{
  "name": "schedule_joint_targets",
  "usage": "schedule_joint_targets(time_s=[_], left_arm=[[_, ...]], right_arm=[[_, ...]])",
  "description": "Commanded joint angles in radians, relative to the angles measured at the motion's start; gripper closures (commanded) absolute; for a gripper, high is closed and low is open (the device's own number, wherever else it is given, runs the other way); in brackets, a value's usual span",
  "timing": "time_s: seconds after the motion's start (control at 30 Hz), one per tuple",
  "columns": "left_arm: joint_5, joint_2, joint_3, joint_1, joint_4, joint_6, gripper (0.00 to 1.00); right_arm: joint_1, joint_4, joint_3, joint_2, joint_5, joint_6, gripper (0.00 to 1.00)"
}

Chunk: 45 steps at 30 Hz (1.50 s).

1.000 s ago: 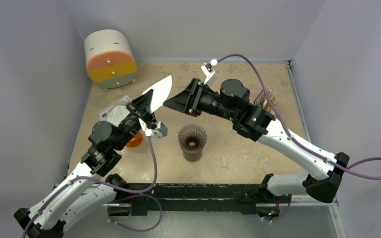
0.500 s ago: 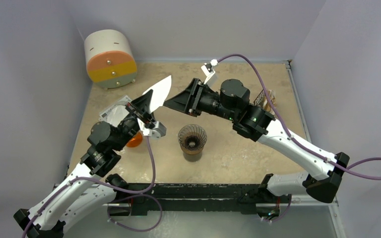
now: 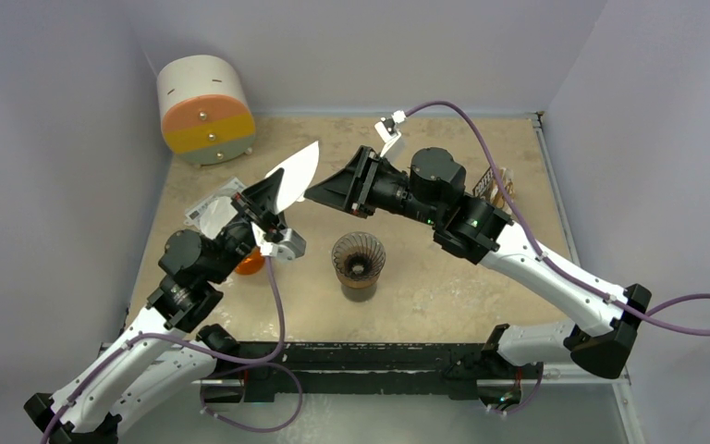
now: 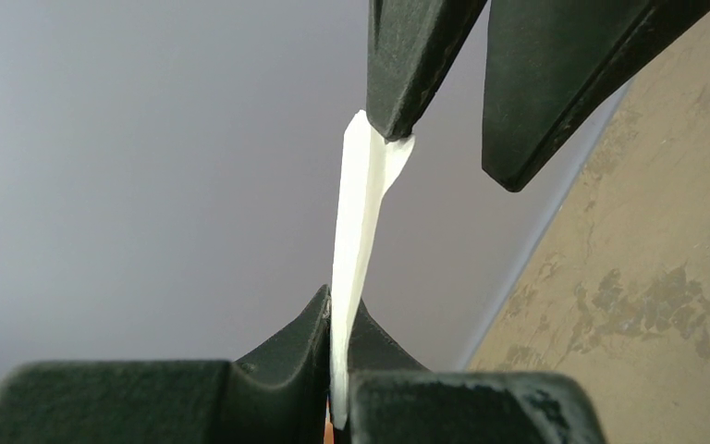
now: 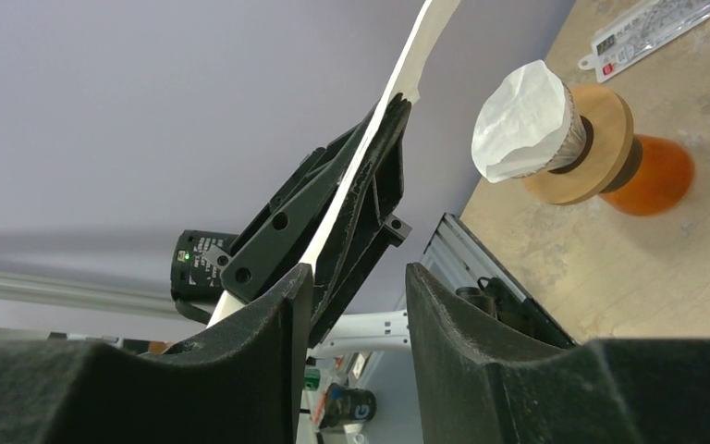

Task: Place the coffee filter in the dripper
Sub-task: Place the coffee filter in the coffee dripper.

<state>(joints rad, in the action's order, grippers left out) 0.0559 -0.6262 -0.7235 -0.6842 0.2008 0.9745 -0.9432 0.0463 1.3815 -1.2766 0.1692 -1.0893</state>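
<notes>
My left gripper (image 3: 273, 200) is shut on a white paper coffee filter (image 3: 298, 170) and holds it raised, left of and above the dripper. The filter shows edge-on in the left wrist view (image 4: 356, 231), pinched between the jaws (image 4: 337, 319). My right gripper (image 3: 314, 192) is open, its fingertips (image 4: 397, 102) at the filter's free edge; one touches the paper. In the right wrist view the filter (image 5: 397, 88) runs down beside that gripper's left finger (image 5: 277, 314). The dark ribbed dripper (image 3: 358, 255) sits empty on a dark cup at mid-table.
An orange stand with a wooden ring and a stack of white filters (image 5: 527, 120) stands under the left arm (image 3: 250, 262). A flat printed packet (image 3: 211, 209) lies behind it. A white, orange and yellow cylinder (image 3: 205, 109) lies back left. A small wooden rack (image 3: 493, 183) stands at the right.
The left arm's wrist has drifted slightly left, with the filter still held. The right arm has not visibly moved.
</notes>
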Motion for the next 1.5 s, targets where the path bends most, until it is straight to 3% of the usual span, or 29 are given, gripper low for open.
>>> schedule_joint_targets(time_s=[0.0,1.47], left_arm=[[0.026,0.011,-0.02,-0.004,0.023,-0.031,1.0],[0.012,-0.004,-0.019,-0.004,0.011,-0.039,1.0]], right_arm=[[-0.008,-0.042,0.023,0.005,-0.023,-0.009,0.56],[-0.017,-0.109,0.014,-0.009,-0.025,-0.016,0.53]])
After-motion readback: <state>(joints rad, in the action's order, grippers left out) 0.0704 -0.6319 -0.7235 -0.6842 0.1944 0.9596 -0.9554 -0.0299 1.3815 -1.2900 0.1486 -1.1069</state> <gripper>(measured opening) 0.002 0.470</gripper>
